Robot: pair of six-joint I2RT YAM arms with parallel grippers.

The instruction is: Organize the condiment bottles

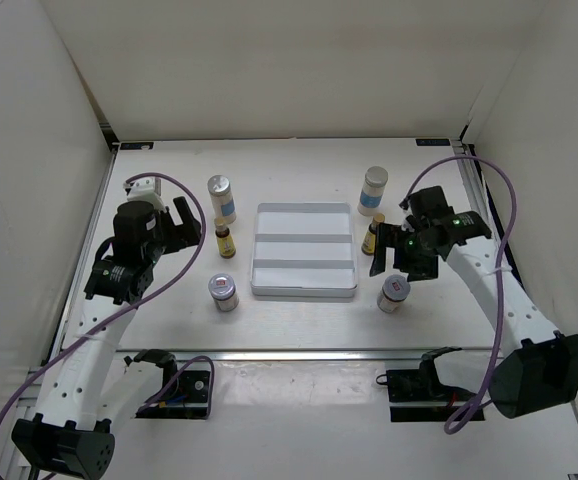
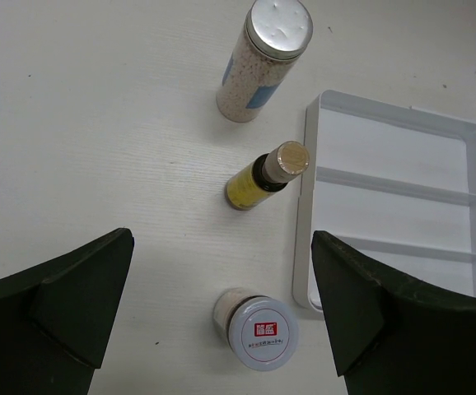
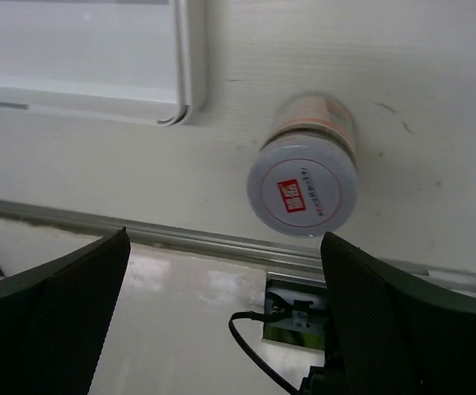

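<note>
Six condiment bottles [image 1: 222, 198] flank your tray [image 1: 304, 222], three left, three right; your left gripper [image 2: 221, 247] and right gripper [image 3: 223, 240] hover spread wide.

The white surface [image 1: 299, 170] carries a shallow three-compartment tray [image 1: 303, 209] at its middle. Left of the tray, far to near, stand the left tall bottle [image 1: 222, 198], left yellow bottle [image 1: 225, 240] and left jar [image 1: 224, 292]. On the right stand the right tall bottle [image 1: 373, 190], right yellow bottle [image 1: 374, 233] and right jar [image 1: 394, 293].
</note>
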